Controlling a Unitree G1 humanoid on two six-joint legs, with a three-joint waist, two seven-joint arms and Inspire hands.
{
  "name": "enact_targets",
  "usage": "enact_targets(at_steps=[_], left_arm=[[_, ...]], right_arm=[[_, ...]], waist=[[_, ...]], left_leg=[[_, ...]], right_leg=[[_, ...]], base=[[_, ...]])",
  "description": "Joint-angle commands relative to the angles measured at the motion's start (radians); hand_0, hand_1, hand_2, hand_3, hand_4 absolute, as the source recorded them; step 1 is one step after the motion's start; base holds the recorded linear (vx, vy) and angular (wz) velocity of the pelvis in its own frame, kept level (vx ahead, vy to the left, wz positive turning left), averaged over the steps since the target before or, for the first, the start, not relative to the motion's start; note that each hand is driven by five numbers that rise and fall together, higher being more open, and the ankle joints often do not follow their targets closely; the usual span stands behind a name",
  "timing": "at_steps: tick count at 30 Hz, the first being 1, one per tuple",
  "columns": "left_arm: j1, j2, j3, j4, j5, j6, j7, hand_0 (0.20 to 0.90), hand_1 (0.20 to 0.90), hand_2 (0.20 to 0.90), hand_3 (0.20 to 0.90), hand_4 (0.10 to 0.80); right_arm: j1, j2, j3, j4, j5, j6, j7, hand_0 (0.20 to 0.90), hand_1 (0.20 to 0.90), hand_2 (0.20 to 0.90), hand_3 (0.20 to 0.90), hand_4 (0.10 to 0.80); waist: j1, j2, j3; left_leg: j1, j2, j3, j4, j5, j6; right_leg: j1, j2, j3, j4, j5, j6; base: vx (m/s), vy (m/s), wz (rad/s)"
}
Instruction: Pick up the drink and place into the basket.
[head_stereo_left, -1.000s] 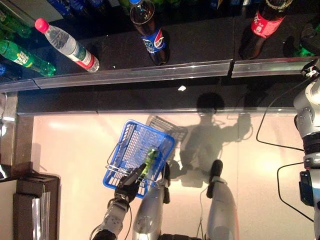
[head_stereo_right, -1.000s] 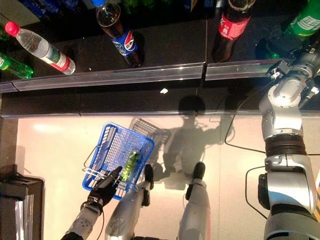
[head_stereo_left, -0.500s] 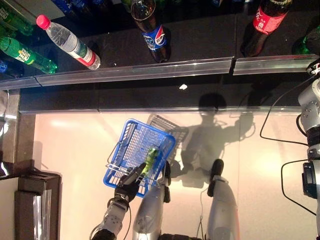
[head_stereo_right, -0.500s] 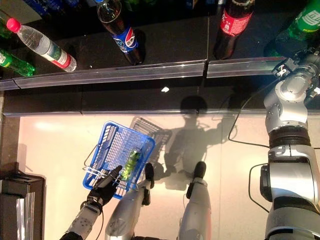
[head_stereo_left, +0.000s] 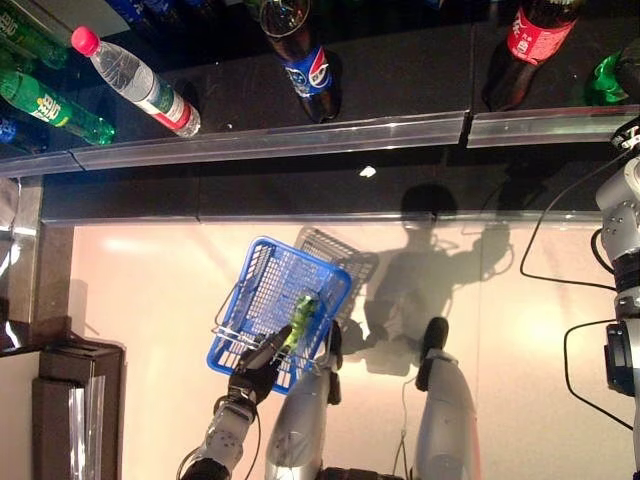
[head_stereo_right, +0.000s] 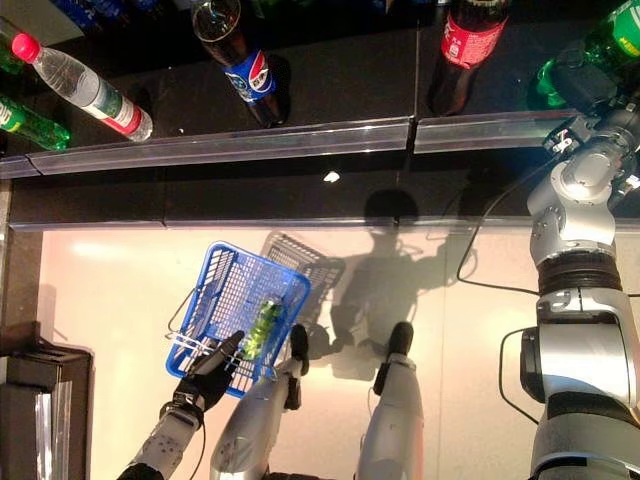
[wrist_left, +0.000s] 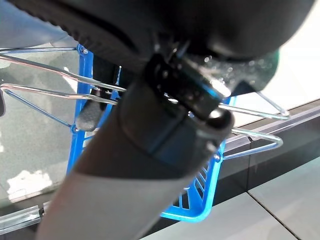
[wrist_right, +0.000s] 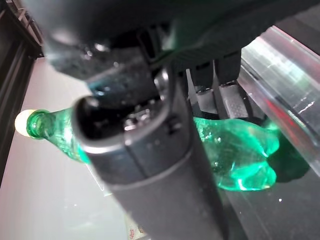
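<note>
The blue basket (head_stereo_left: 262, 288) hangs low at the left above the floor. My left hand (head_stereo_left: 255, 372) is shut on its thin wire handles (wrist_left: 60, 92). A green bottle (head_stereo_left: 303, 316) lies inside the basket. My right hand (head_stereo_right: 578, 80) reaches to the far right of the dark shelf. Its fingers and thumb are curled round a green plastic bottle (head_stereo_right: 612, 40), which still stands. In the right wrist view the bottle (wrist_right: 235, 145) shows past the thumb (wrist_right: 150, 150), its neck at the left of the view.
On the dark shelf (head_stereo_left: 400, 80) stand a cola bottle with a blue label (head_stereo_left: 300, 60) and one with a red label (head_stereo_left: 530, 40). A water bottle with a pink cap (head_stereo_left: 135, 80) and green bottles (head_stereo_left: 50, 105) stand at the left. A dark cabinet (head_stereo_left: 60, 400) stands lower left.
My right hand has closed round the green bottle at the shelf's right end, and the bottle still stands. The basket and left hand have stayed put.
</note>
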Motion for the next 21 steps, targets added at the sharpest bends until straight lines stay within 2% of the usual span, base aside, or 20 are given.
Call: enact_targets(at_steps=[1,11,21], left_arm=[[0.115,0.091,-0.028,-0.063,-0.029,-0.047,-0.044,0.300,0.300,0.300,0.200,0.100],[0.119,0.078,-0.002,-0.076,-0.063,-0.075,-0.039,0.300,0.300,0.300,0.200,0.100],[0.144,0.034,0.063,-0.141,-0.074,-0.107,-0.063,0.300,0.300,0.300,0.200,0.100]], right_arm=[[-0.107,-0.168,0.029,-0.138,0.001,-0.144,0.009,0.300,0.300,0.300,0.200,0.100],[0.047,-0.174,-0.089,-0.243,-0.009,-0.178,0.031,0.300,0.300,0.300,0.200,0.100],[0.353,-0.087,-0.226,-0.572,-0.078,-0.143,0.068,0.300,0.300,0.300,0.200,0.100]], waist=[[0.000,-0.007,-0.053],[-0.021,-0.017,-0.099],[-0.052,-0.062,-0.158]], left_leg=[[-0.011,0.041,-0.053,0.175,0.030,-0.028],[0.052,0.042,-0.034,0.207,0.013,-0.033],[0.117,0.068,-0.010,0.244,0.016,-0.037]], right_leg=[[0.075,0.010,-0.070,-0.001,-0.065,-0.045],[0.162,-0.010,-0.075,-0.011,-0.076,-0.048],[0.261,0.004,-0.073,-0.027,-0.091,-0.066]], base=[[-0.025,0.042,0.01],[0.019,0.078,0.04],[0.068,0.055,-0.02]])
